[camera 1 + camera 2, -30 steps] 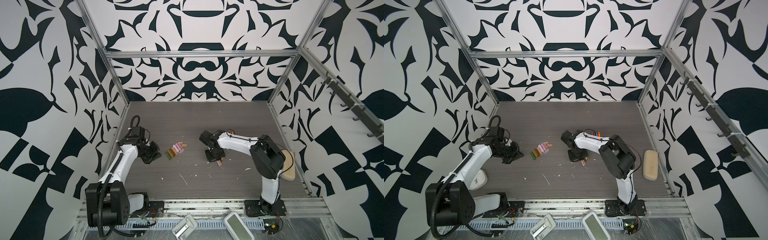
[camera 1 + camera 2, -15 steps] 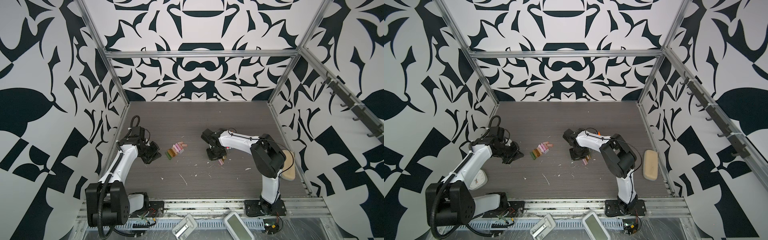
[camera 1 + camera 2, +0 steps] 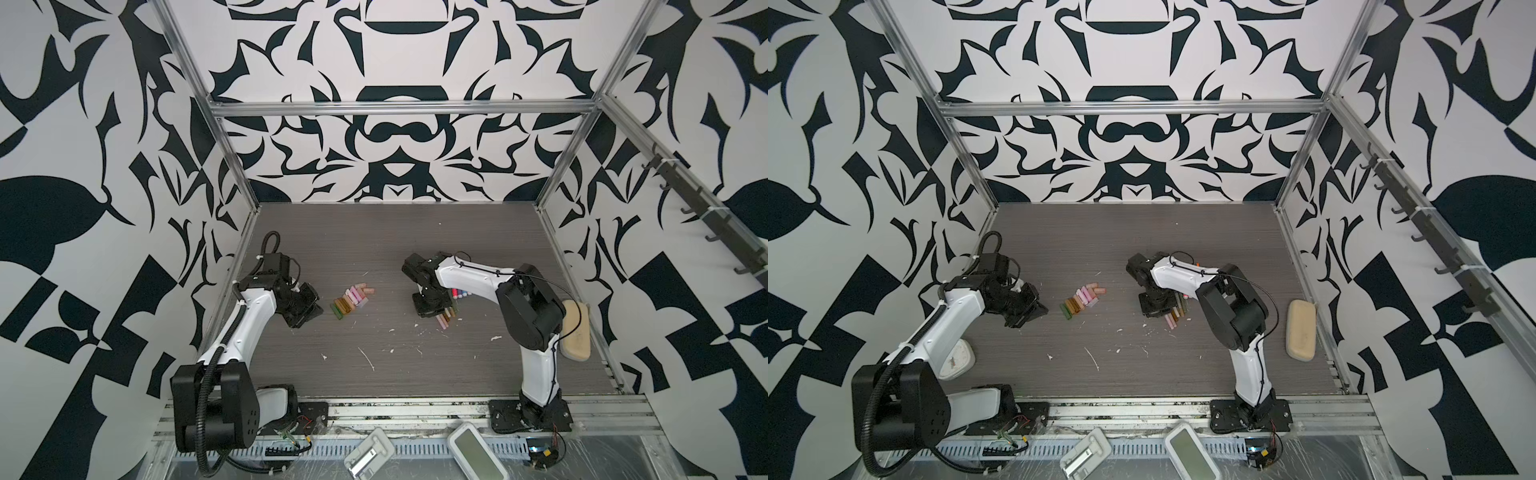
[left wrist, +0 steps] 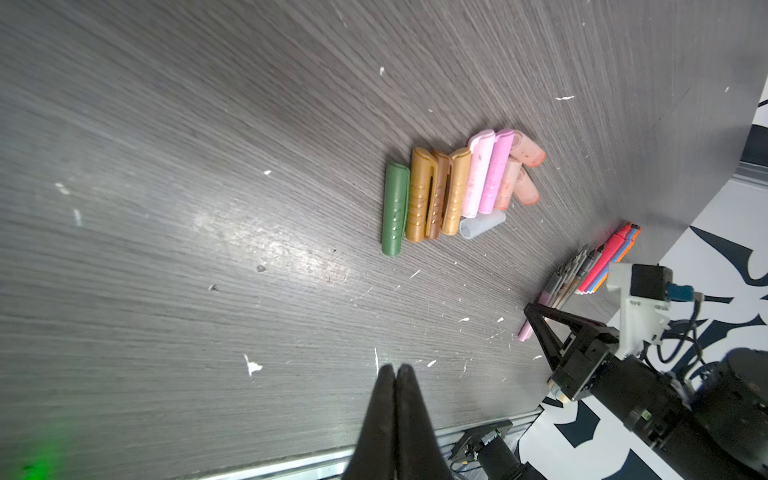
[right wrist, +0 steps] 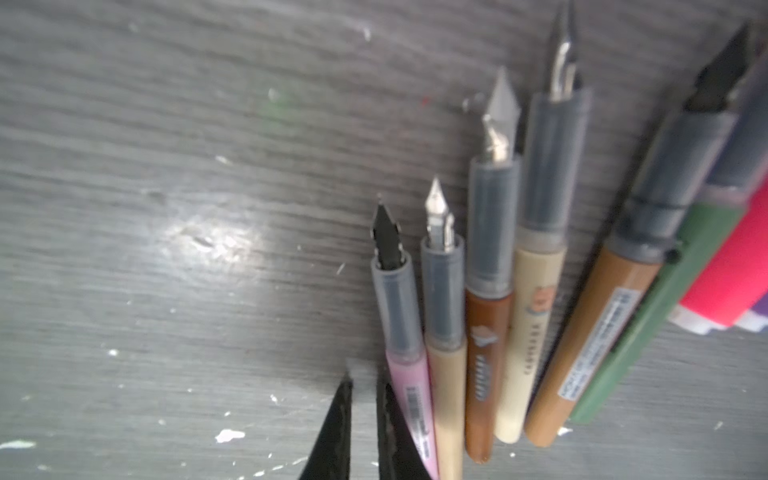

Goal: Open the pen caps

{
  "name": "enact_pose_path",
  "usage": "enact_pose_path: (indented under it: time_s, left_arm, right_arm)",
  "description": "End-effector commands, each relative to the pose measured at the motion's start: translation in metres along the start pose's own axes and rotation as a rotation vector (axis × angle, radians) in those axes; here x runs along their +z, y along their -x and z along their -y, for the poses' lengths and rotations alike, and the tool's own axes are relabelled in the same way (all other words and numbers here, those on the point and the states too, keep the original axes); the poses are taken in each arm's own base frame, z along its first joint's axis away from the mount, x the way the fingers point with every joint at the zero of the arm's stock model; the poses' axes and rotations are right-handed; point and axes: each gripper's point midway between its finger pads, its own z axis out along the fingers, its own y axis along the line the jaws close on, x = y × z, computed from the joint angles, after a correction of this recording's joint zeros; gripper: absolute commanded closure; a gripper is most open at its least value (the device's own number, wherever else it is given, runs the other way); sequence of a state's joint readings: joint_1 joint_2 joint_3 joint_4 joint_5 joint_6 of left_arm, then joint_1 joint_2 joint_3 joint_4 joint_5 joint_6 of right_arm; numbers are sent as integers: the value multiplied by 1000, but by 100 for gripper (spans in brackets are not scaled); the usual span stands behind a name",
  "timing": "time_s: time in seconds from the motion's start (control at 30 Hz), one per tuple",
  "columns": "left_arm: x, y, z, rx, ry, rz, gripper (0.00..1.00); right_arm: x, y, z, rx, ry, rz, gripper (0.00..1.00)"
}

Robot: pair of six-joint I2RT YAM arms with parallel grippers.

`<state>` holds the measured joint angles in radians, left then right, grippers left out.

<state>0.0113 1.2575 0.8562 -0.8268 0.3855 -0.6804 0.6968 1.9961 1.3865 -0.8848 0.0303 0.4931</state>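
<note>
The pens (image 5: 490, 299) lie bare-nibbed beside the right pincer (image 5: 365, 380), all but closed and empty. The pen caps (image 4: 457, 191) sit in a row on the surface (image 4: 166, 124) near the left pincer (image 4: 395, 370), pressed together on nothing. Uncapping looks done: next, keep nudging the pens together with the right pincer.

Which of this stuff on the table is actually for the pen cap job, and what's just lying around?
For the job:
- pen caps
- pens

Just lying about:
- beige pad
- white dial gadget
- white scraps
</note>
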Motion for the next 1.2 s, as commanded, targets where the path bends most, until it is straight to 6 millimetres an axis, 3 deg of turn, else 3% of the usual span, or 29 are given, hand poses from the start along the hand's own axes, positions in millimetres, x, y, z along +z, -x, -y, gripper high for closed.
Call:
enact_pose_path:
  time_s: [0.0,0.57,1.17]
  left_arm:
    - [-1,-3,-1,-11,3,-17,95]
    - [-1,-6,-3,-13,0,-23,95]
    - [0,-2,1,-16,-4,-18,95]
  right_arm:
    - [-5,11,12,15,-47,27,84]
    - [-4,16,26,87,-90,28,86]
    - [-5,18,20,70,-58,30,86]
